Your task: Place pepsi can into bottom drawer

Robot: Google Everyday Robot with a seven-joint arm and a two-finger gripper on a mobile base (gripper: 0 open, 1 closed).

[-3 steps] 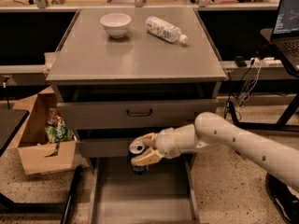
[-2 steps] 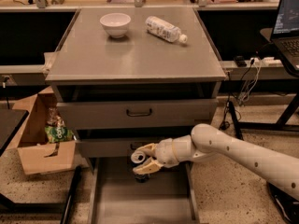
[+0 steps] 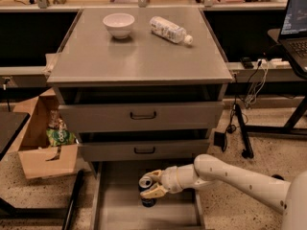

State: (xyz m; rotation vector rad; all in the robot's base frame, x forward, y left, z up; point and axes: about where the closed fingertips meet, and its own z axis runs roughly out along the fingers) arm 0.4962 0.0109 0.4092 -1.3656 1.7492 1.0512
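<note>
The pepsi can (image 3: 147,198) is dark with a silver top and stands upright, low inside the open bottom drawer (image 3: 120,213), a wide shallow grey tray pulled out at floor level. My gripper (image 3: 151,186) reaches in from the right on a white arm. Its cream fingers (image 3: 154,191) are closed around the can's upper part. The can's base is at or just above the drawer floor; I cannot tell whether it touches. The logo is hidden.
Two grey drawers with dark handles (image 3: 143,115) sit above the tray, slightly open. A white bowl (image 3: 119,24) and a clear plastic bottle (image 3: 169,30) lie on the cabinet top. A cardboard box (image 3: 43,143) stands at left. Cables and a desk leg (image 3: 244,128) are at right.
My gripper has moved down with the can, from just under the middle drawer front into the bottom drawer tray. The grip has stayed closed.
</note>
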